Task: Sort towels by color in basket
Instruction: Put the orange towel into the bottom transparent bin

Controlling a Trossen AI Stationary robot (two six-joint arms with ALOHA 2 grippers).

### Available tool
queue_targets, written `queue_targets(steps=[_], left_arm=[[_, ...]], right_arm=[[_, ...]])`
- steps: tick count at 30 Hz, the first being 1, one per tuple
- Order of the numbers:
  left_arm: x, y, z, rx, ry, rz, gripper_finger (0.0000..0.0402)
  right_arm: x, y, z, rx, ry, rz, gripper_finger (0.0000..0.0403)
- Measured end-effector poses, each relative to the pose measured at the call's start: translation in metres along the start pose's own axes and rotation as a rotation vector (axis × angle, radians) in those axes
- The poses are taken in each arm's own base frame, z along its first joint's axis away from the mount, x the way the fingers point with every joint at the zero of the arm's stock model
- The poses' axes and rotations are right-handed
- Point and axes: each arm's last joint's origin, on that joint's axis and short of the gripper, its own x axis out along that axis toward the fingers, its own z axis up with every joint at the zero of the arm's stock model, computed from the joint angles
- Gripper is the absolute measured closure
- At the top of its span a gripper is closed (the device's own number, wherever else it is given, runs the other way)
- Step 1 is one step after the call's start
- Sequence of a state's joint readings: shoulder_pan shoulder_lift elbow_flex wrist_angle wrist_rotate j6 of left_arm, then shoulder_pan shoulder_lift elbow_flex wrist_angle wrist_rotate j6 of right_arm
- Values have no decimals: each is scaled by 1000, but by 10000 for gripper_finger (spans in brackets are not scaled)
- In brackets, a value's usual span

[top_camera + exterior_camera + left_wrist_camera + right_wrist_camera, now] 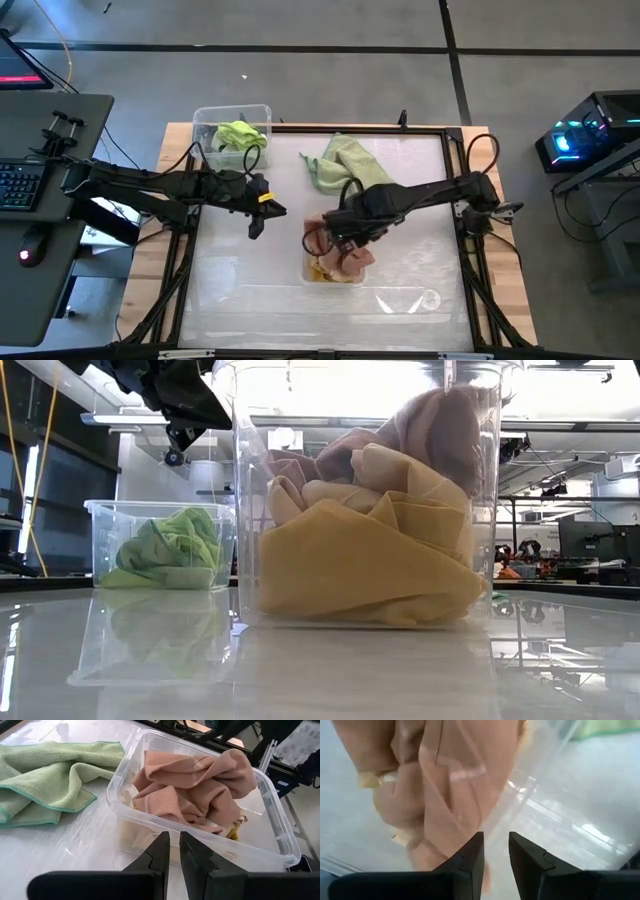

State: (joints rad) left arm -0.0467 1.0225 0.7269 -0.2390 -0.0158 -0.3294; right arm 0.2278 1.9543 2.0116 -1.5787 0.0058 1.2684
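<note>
Clear plastic bin (365,510) – crumpled salmon towels (195,785) inside

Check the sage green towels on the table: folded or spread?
Neither: the sage green towels lie loosely crumpled, outside both bins.

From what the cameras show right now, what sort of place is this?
Probably a robotics lab or workshop, not a home. A keyboard sits on a desk beside the table, a computer tower glows at the other side, and the low view shows ceiling strip lights and equipment benches behind the clear bin.
</note>
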Motion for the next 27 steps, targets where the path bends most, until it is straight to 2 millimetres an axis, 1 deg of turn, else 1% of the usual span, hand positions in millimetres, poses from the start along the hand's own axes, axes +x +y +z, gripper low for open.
queue_targets(steps=[2, 6, 9, 14, 16, 19, 21, 23, 27], left_arm=[[0, 0, 0, 2, 0, 0, 369], [0, 0, 0, 33, 0, 0, 369], [0, 0, 0, 60, -7, 13, 369], [0, 1, 1, 94, -18, 40, 369], [0, 1, 1, 96, -19, 42, 369], [0, 1, 1, 96, -19, 42, 369], [0, 1, 2, 92, -24, 36, 369], [0, 0, 3, 71, -39, 21, 369], [0, -1, 3, 69, -39, 4, 369]], right_arm=[[6, 4, -2, -4, -2, 18, 320], [19, 21, 3, -26, -48, 163, 320], [34, 28, 10, -17, -81, 178, 320], [67, 29, 23, 15, -115, 147, 320], [83, 30, 26, 3, -122, 145, 320], [96, 28, 26, -17, -118, 132, 320], [94, 27, 26, -18, -103, 132, 320], [83, 26, 26, -26, -101, 133, 320], [42, 29, 23, -64, -134, 220, 320]])
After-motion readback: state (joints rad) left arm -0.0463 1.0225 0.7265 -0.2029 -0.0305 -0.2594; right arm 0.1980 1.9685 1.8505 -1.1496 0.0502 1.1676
